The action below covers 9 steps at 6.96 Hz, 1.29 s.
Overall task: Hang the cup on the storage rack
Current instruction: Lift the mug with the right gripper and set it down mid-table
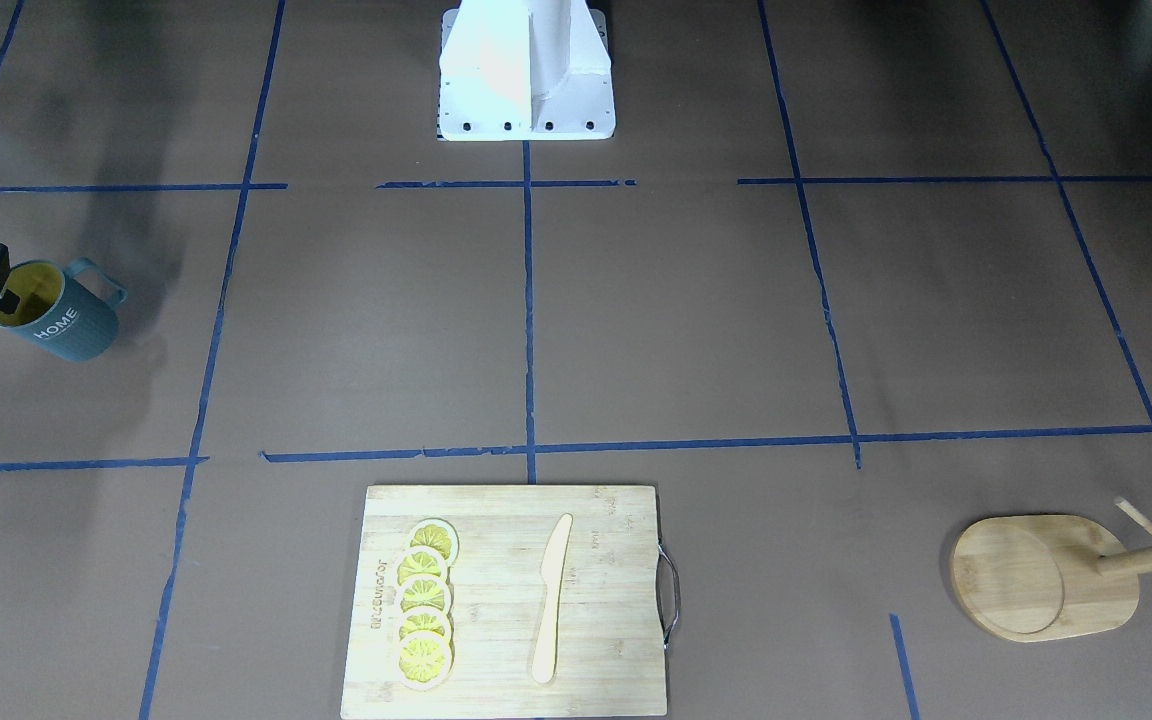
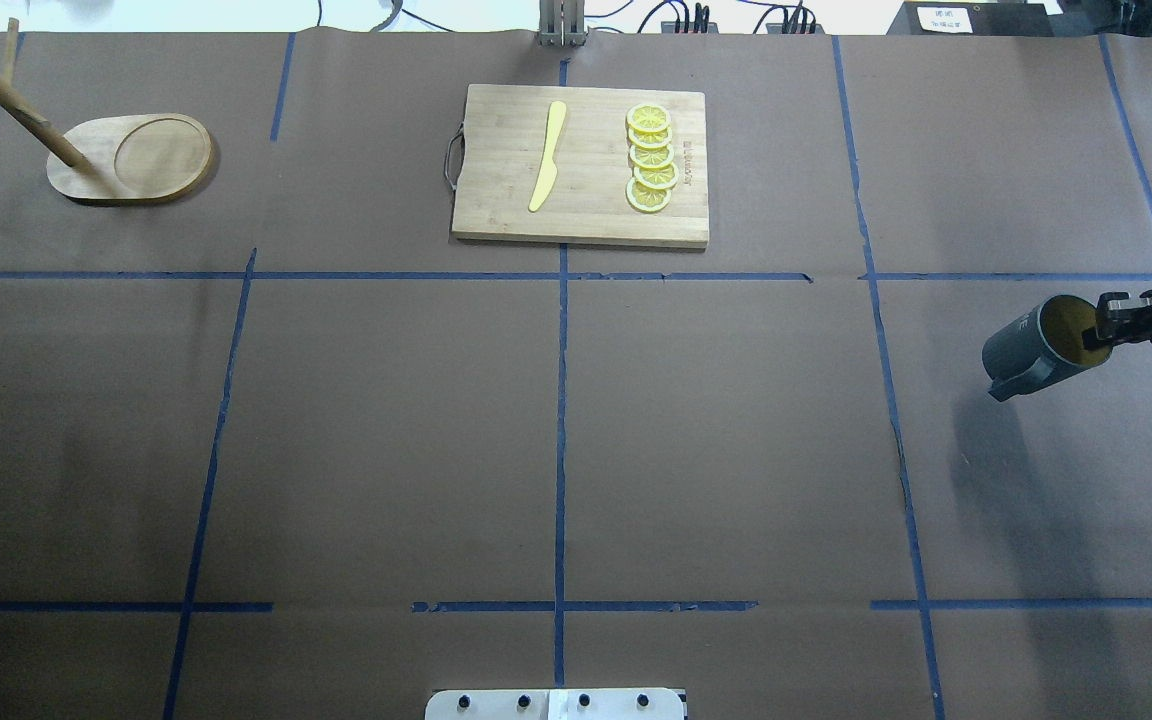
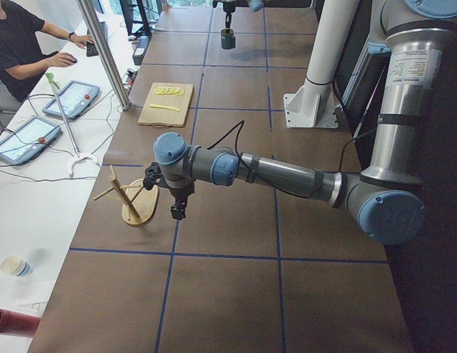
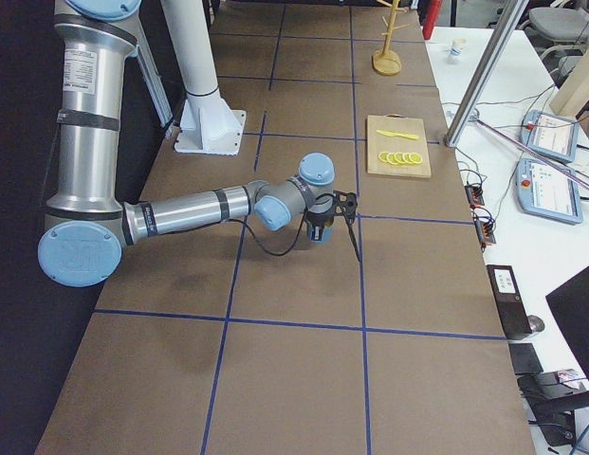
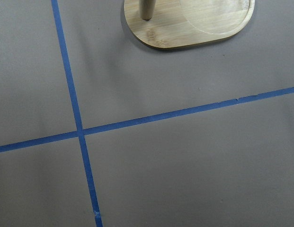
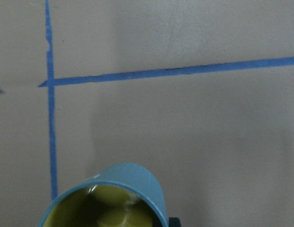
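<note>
We see the storage rack point(image 2: 136, 165) far-left, the cutting board point(image 2: 496, 200) far-centre, with the knife point(image 2: 547, 157) left of the lemon slices point(image 2: 651, 160) on it. The cup point(image 2: 1031, 352) is at the right edge, mid-depth, well apart from both.

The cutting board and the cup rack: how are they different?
The cutting board is a flat rectangle carrying lemon slices and a knife; the storage rack has an oval base with a post and pegs, and carries nothing. Both are light wood.
</note>
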### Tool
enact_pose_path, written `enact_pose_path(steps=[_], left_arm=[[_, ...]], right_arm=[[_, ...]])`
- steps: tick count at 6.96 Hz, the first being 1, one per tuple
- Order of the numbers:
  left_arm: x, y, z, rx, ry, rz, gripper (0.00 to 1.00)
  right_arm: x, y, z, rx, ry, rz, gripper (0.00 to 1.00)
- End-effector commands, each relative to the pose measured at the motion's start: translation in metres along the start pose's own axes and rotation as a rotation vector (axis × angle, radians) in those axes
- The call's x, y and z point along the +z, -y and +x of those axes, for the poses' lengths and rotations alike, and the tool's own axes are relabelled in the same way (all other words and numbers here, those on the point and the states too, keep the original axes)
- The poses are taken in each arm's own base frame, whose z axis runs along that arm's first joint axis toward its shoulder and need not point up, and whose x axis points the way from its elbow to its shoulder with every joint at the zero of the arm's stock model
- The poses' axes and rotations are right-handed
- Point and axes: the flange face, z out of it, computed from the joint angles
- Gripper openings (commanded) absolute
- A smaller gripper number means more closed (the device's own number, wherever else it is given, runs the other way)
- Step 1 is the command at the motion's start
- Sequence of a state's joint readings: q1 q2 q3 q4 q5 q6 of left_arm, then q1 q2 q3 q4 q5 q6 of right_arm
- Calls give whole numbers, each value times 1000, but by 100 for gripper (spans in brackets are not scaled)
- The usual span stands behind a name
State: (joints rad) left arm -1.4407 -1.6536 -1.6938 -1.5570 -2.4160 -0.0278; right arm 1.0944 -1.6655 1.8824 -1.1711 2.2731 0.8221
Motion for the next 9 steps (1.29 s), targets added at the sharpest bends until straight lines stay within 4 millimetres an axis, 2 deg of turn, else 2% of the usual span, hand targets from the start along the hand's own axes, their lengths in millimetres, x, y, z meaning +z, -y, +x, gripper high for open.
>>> enact_pose_path(steps=[1, 2, 3, 4, 5, 6, 7, 8, 9], left_arm=[[-1, 0, 0, -1, 0, 2, 100], [0, -1, -1, -2, 0, 1, 100], [0, -1, -1, -4, 0, 1, 100], [0, -1, -1, -4, 0, 1, 100], [0, 0, 1, -2, 0, 1, 100], [0, 0, 0, -2, 1, 1, 100], [0, 0, 0, -2, 1, 1, 100], [-1, 0, 1, -1, 0, 2, 100], [0, 0, 0, -2, 1, 1, 100]], right_arm=[[-30, 31, -96, 74, 30, 3, 1], [-18, 32, -184, 126, 44, -45, 1], [-12, 25, -251, 148, 26, -72, 0], [3, 5, -314, 143, -6, -81, 0], [22, -9, -368, 200, -28, -37, 0], [42, -12, -418, 200, -30, -54, 1], [63, -11, -456, 206, -53, -49, 1], [85, -12, -481, 279, -76, -64, 1], [99, -18, -494, 276, -96, -62, 1]])
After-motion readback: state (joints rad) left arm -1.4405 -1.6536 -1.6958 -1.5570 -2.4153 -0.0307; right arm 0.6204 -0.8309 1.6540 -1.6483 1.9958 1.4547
